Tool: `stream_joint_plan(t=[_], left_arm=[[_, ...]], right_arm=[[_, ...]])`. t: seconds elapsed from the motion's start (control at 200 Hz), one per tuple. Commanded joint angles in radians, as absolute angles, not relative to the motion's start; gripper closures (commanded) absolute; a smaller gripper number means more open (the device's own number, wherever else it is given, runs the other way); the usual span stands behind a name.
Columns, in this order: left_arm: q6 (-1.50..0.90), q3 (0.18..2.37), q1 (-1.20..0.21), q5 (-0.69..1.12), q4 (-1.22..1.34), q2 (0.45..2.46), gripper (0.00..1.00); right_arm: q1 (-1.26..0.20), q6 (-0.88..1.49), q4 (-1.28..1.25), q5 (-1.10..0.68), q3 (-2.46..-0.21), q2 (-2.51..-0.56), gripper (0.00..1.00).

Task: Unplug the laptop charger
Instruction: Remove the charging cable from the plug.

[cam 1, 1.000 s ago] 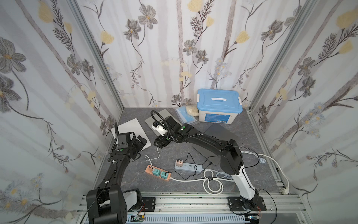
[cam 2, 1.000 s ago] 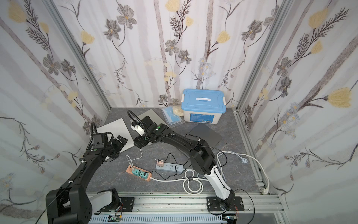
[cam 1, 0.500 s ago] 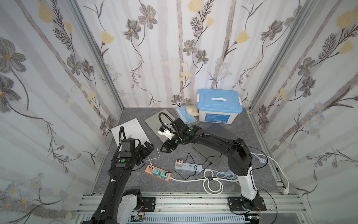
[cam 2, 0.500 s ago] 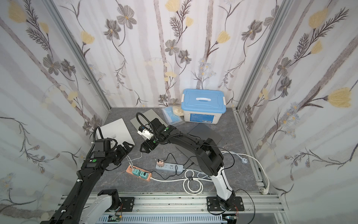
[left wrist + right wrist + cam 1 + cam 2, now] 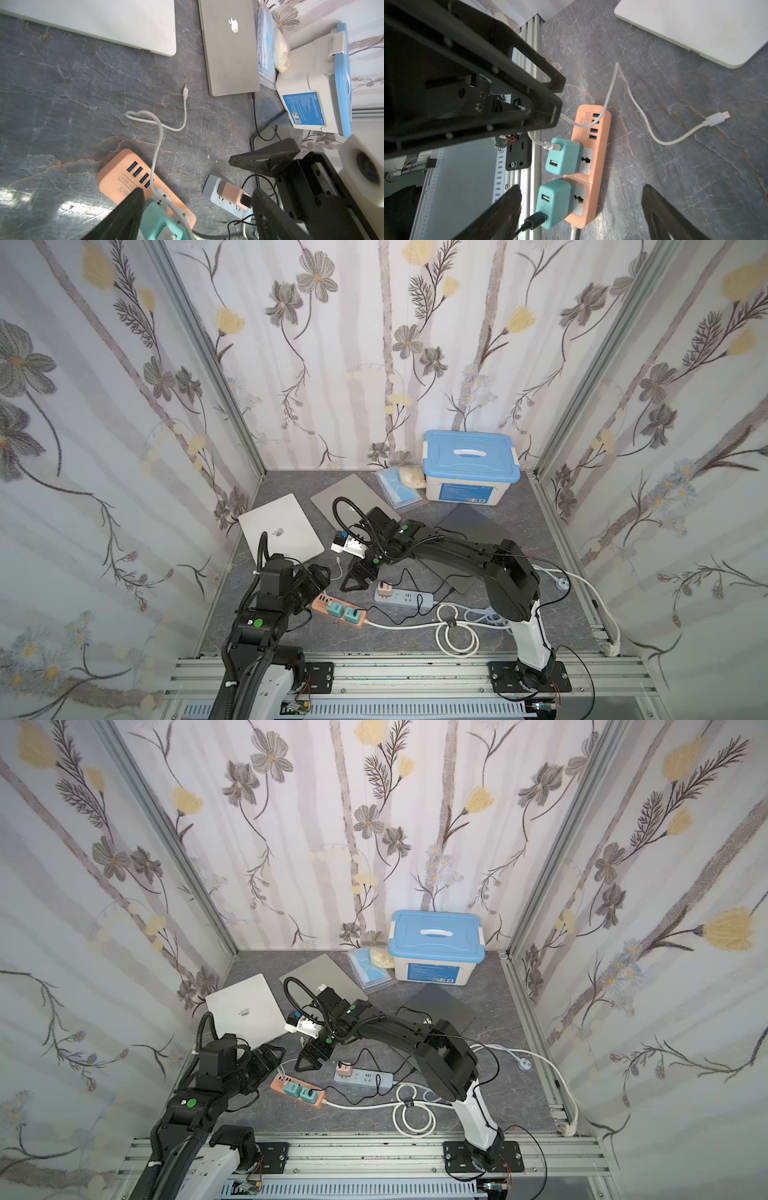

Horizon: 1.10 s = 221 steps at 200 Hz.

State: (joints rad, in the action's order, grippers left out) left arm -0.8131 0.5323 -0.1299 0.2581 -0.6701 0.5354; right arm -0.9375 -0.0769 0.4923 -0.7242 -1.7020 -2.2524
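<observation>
Left claw (image 5: 197, 192) and right claw (image 5: 582, 188) both hung wide and empty just above the orange strip (image 5: 604, 149), crowded together. My teal charger (image 5: 564, 158) sat plugged into it; I judged they could collide, or lift the strip.

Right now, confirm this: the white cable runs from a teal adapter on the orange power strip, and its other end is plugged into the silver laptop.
Wrong on the last part. The white cable does run from a teal adapter on the orange power strip, but its other end lies loose on the table, apart from the silver laptop. The right wrist view shows it.
</observation>
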Motion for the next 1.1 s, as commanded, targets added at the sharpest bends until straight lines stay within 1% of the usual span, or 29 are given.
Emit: stream_joint_plan(t=[0.0, 0.23, 0.505, 0.944, 1.099], left_arm=[[-0.859, 0.530, -0.140, 0.216, -0.740, 0.524, 0.18], [-0.931, 0.495, -0.160, 0.224, -0.781, 0.442, 0.25], [-0.950, 0.474, -0.173, 0.242, -0.722, 0.475, 0.32], [-0.967, 0.460, -0.185, 0.261, -0.673, 0.506, 0.45], [-0.974, 0.443, -0.185, 0.276, -0.639, 0.510, 0.52]], right_arm=[[-0.945, -0.124, 0.484, -0.770, -1.729, -2.280, 0.10], [-0.957, -0.119, 0.486, -0.756, -1.744, -2.313, 0.10], [-0.972, -0.133, 0.509, -0.735, -1.763, -2.353, 0.09], [-0.983, -0.099, 0.499, -0.715, -1.792, -2.404, 0.09], [-0.986, -0.091, 0.505, -0.713, -1.813, -2.424, 0.09]])
